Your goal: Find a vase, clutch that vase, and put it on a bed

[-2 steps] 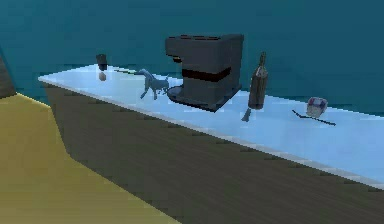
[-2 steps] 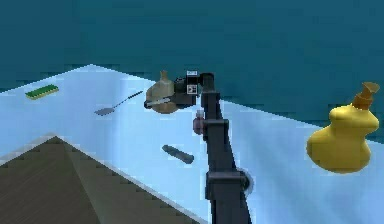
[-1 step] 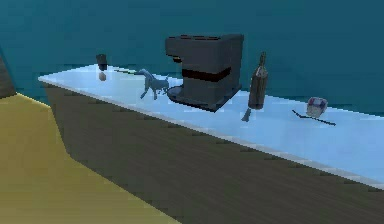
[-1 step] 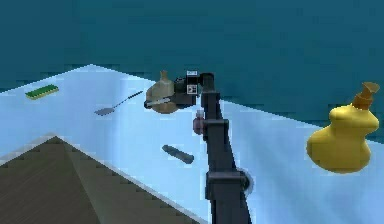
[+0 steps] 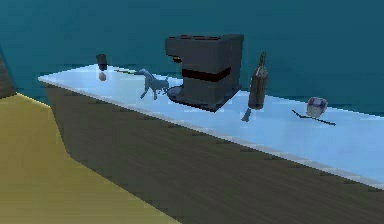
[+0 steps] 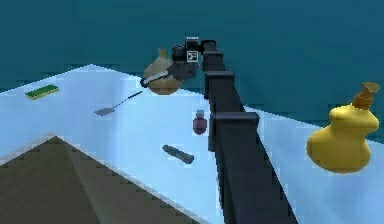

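Where the arm (image 6: 235, 150) ends at the worktop's (image 6: 290, 150) far edge, the gripper (image 6: 157, 83) sits against a tan vase (image 6: 160, 68). The vase is round-bellied, narrows to a small neck on top and is darker brown on its shaded side. Its base overlaps the worktop and its top the teal wall, so I cannot tell whether the gripper grasps it. A yellow gourd-shaped vessel (image 6: 345, 135) stands near the far edge at the arm side view's right, well apart from the arm, with bare worktop between them. A spatula (image 6: 112, 108) lies near the vase, and a green flat piece (image 6: 42, 91) lies toward the left end. A small dark thing, perhaps a jar (image 6: 200, 122), stands just beside the arm, and a grey cylinder (image 6: 178, 153) lies nearer the front edge. Ahead, a coffee machine (image 5: 205, 70), an animal figure (image 5: 153, 85) and a brown bottle (image 5: 258, 82) stand mid-worktop, with open yellow floor (image 5: 50, 170) below its front.
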